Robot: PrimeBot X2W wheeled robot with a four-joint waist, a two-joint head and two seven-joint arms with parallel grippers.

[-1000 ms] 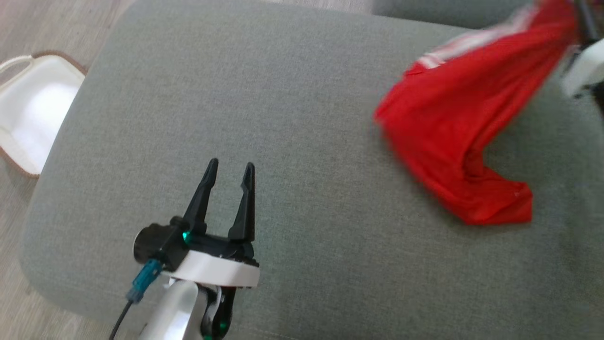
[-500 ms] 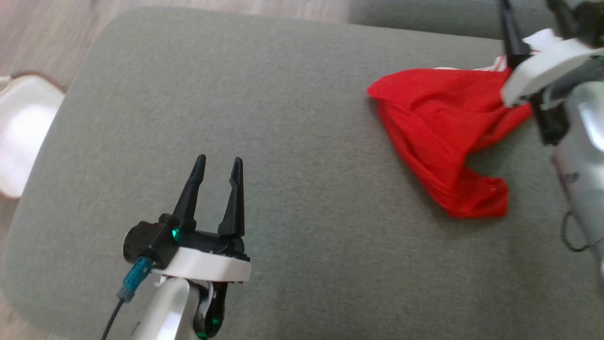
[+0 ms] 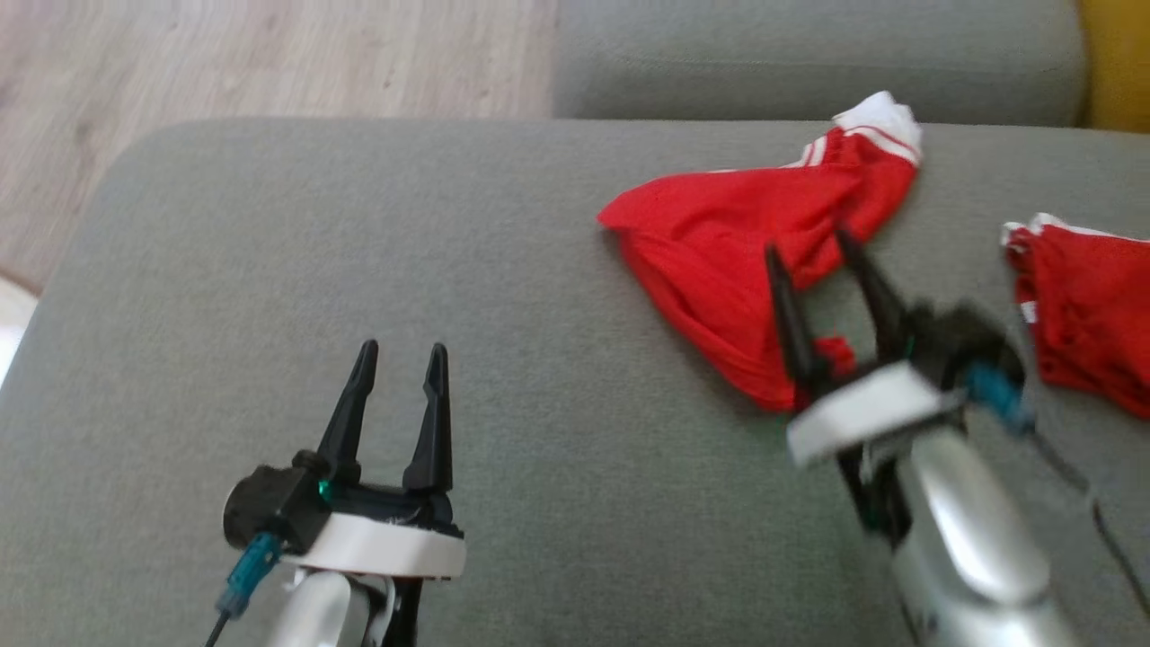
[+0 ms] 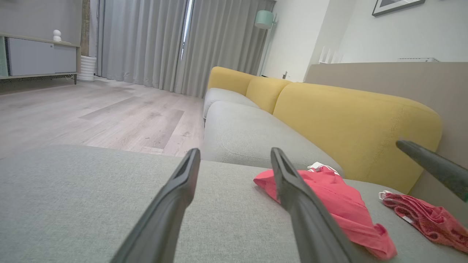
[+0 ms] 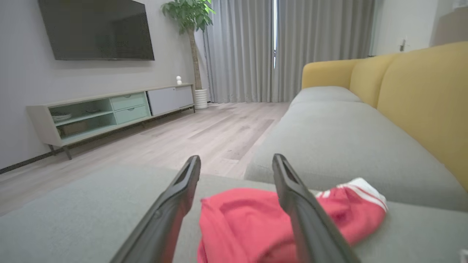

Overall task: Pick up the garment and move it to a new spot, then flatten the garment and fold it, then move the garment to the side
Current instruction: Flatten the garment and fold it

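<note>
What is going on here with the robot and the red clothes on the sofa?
A two-armed robot is working on a red garment with white trim, which lies crumpled on the grey seat cushion, not yet flattened or folded. The right gripper hovers at its near edge with jaws open, holding nothing. The left gripper hangs apart over bare cushion, jaws also open. A second red garment lies further to the right.

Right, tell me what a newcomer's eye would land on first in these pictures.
The crumpled red garment with white trim jumps out, lying on the grey sofa cushion toward its far right. The right gripper stands open over its near edge, holding nothing, and the left gripper hovers open at the near left. A second red garment lies at the right edge.
</note>
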